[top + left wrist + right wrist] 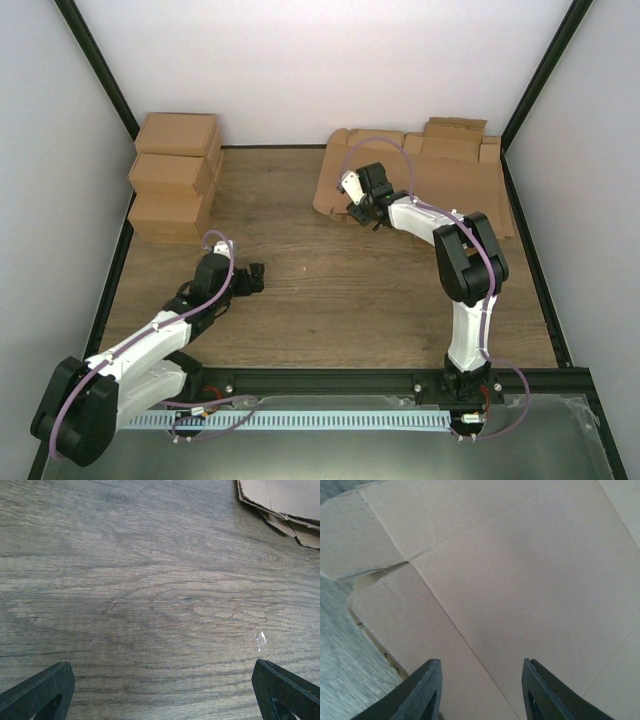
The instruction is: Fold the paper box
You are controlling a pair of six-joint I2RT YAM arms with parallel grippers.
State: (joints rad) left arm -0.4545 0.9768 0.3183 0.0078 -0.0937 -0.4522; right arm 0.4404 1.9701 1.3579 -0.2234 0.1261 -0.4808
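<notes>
I am observing the paper box [445,185] lying flat as the top sheet on a sheaf of cardboard blanks [305,535] at the bench's [300,300] 1 o'clock corner. The right end effector [481,661] is positioned over the sheet's 9 o'clock edge, fingers apart and clamping nothing. Its forearm is crossing the sheet and hiding part of it in the overhead view. The left end effector [161,664] is sitting toward 7 o'clock, jaws spread wide over bare wood. Closed cardboard boxes [175,175] are standing stacked at 10 o'clock, well apart from the right arm.
</notes>
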